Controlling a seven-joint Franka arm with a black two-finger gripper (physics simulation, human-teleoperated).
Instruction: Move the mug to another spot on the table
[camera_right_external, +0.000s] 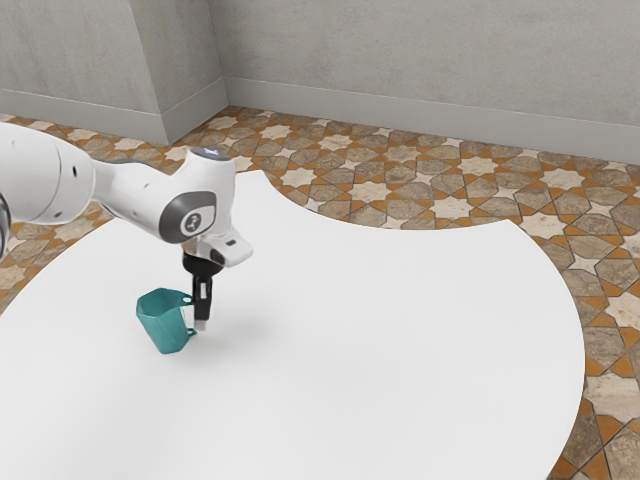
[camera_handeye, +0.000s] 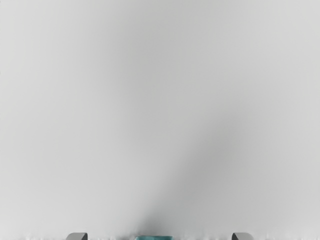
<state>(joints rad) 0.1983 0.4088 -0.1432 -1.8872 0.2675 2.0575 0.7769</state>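
A teal mug (camera_right_external: 165, 320) stands on the white round table (camera_right_external: 400, 340) toward the exterior view's left, its handle facing right. My black gripper (camera_right_external: 202, 322) points straight down at that handle, its fingers reaching to the side of the mug. In the wrist view the two fingertips (camera_handeye: 76, 236) stand far apart, and a small teal piece of the mug (camera_handeye: 155, 237) lies midway between them, touching neither. The gripper is open.
The white tabletop spreads wide to the exterior view's right and front of the mug. Its curved edge (camera_right_external: 560, 290) runs along the right, with patterned tile floor (camera_right_external: 430, 190) beyond.
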